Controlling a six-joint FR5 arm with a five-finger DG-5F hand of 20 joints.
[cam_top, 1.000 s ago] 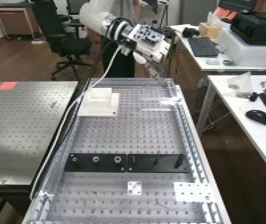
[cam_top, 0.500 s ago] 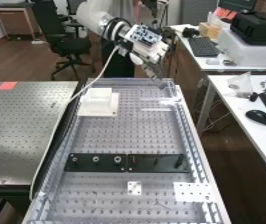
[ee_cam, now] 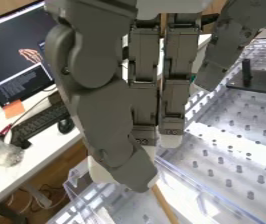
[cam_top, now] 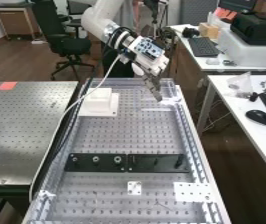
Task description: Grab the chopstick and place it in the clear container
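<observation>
In the high view the hand points down over the far right part of the bench, by the faint outline of a clear container. In the wrist view the hand has its fingers and thumb extended, not curled. A light wooden chopstick emerges from behind the thumb's tip; its other end is hidden. Clear walls of the container stand beside the thumb's tip. Whether the chopstick touches the hand or the container, I cannot tell.
A white block on a plate stands left of the hand. Farther down the bench lie a black fixture strip with pegs, a small white plate and a larger one. Raised rails edge the bench. A side desk is at right.
Compared with the earlier high views, the hand has come nearer along the bench and lower, shifting slightly left, and its tips now hang over the bench inside the far edge.
</observation>
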